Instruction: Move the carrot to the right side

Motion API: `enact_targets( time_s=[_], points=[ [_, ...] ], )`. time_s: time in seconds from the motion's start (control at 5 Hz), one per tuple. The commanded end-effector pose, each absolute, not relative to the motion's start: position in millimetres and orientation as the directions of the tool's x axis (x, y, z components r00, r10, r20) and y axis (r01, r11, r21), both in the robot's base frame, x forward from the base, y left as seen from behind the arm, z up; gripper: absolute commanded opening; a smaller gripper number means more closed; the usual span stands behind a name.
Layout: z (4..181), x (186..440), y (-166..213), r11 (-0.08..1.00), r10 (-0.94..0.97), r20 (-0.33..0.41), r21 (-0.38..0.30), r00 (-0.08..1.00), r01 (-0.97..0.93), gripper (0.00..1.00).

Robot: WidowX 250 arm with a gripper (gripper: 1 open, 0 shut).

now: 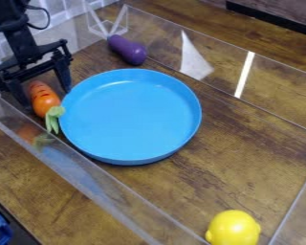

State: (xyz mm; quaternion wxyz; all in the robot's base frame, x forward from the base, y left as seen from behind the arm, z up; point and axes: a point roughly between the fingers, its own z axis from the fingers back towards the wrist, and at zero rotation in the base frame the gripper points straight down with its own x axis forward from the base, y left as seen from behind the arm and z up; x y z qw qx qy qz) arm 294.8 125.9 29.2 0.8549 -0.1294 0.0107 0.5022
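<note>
The carrot (43, 100), a stubby orange toy with a green top, lies on the wooden table at the left, just beside the blue plate's (130, 153) left rim. My gripper (34, 78) hangs directly over it, open, with its black fingers (66, 70) straddling the carrot's upper end. Nothing is clamped between them, and the carrot rests on the table.
A purple eggplant (127, 50) lies at the back, beyond the plate. A yellow lemon (232, 230) sits at the front right. Clear acrylic walls (79, 182) fence the work area, running along the front left and the back.
</note>
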Motion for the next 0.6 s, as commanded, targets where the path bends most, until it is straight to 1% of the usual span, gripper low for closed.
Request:
enact_targets(
  time_s=[0.0,0.4],
  points=[
    [38.5,301.5,131.0,0.468,0.859,-0.105,-0.232,0.5,-0.853,1.0],
    [35.1,300.1,134.5,0.472,0.859,-0.093,-0.232,0.503,-0.85,1.0]
  ],
)
